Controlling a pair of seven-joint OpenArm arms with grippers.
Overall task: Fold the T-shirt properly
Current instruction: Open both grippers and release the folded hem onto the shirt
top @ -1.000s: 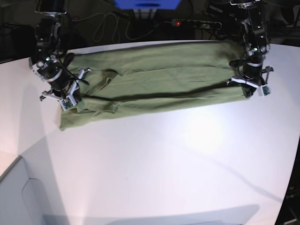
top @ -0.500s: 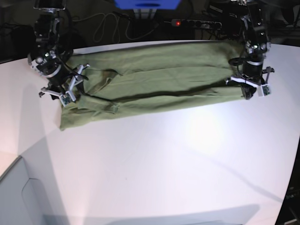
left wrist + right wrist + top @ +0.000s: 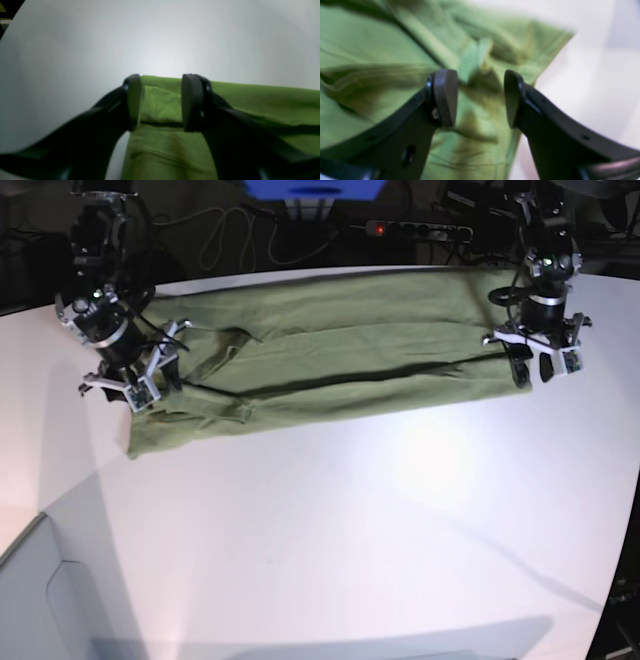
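On the white table [image 3: 330, 540], the T-shirt [image 3: 340, 360] is seen lengthwise-folded, left gripper [image 3: 541, 370] and right gripper [image 3: 135, 385] partly open and empty above its ends, seemingly releasing it.

The right wrist view is blurred: the T-shirt [image 3: 382, 50] shows only soft folds, its seams unreadable. The right gripper [image 3: 481, 97] and left gripper [image 3: 161, 102] hide cloth behind them, their bases cut off below.
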